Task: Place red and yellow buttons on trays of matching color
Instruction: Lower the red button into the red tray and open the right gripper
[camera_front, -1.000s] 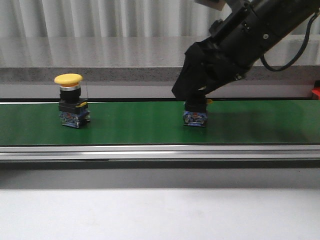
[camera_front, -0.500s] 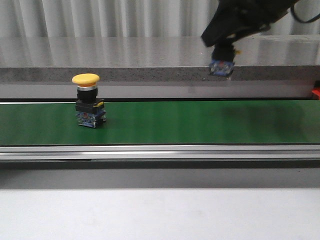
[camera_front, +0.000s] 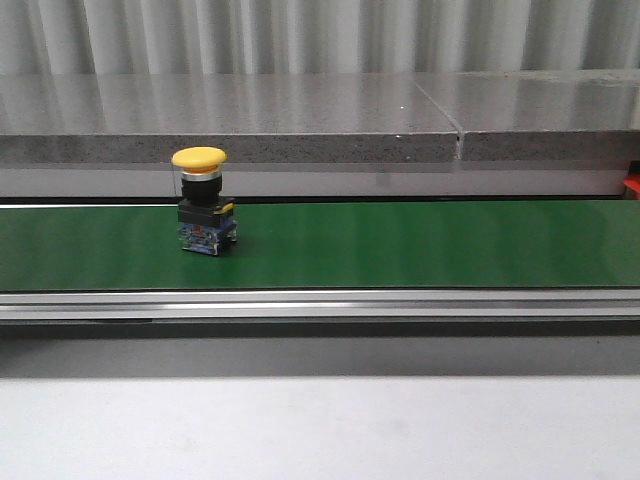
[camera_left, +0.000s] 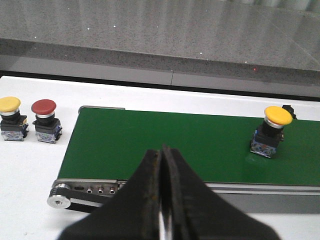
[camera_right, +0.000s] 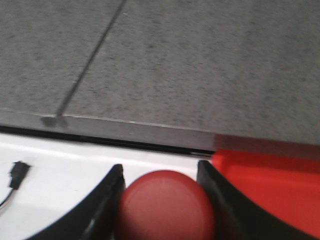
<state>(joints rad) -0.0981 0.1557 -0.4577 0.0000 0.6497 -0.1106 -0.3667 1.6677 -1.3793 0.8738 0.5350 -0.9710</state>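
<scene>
Red button (camera_right: 166, 206) between right jaws

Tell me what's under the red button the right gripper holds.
White surface beside the red tray shows around the red button held in the right gripper. Directly beneath is covered by the cap.

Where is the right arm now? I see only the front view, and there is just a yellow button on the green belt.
Observer: The right gripper is shut on a red button, seen in its wrist view.
Operator: Is a tray near it?
Observer: Yes, a red tray lies beside the gripper there, on a white surface.
Operator: And the left arm?
Observer: The left gripper is shut and holds nothing; it hangs over the near edge of the belt.
Operator: Are there more buttons?
Observer: Two more, a second yellow button and a second red button, stand on the white surface off the belt's end.
</scene>
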